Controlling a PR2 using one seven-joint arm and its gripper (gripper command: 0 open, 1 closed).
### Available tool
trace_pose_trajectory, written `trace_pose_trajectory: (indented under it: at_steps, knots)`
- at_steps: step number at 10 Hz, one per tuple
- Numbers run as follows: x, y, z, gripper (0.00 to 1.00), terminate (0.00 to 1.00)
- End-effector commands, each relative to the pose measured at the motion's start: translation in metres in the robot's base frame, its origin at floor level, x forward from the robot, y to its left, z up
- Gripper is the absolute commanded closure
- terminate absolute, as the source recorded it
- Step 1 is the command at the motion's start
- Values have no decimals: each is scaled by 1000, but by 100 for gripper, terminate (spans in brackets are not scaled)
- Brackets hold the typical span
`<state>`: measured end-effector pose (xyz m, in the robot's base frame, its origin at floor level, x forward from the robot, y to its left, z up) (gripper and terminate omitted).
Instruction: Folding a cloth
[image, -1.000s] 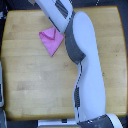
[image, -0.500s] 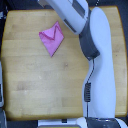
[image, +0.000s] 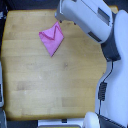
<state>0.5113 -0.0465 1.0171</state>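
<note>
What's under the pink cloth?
The pink cloth lies flat on the wooden table. Bare wood shows all around it. The cloth looks folded over itself, so whatever is directly beneath it is covered and cannot be seen.

Even, fairly bright light falls across the pale wooden worktop (image: 45, 95), with no hard shadows. The whole frame is soft and blurry; mild glare whitens the white robot arm (image: 95, 22) at two o'clock.

cloth (image: 52, 38) on table (image: 45, 90), upper middle, arm (image: 95, 22) just beside it at exterior view's right
</note>
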Motion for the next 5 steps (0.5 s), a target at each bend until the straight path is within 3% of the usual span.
trace_pose_trajectory:
  at_steps: [1,5]
  knots:
    - [-49,-106,21,0,0]
    - [-48,-164,11,0,0]
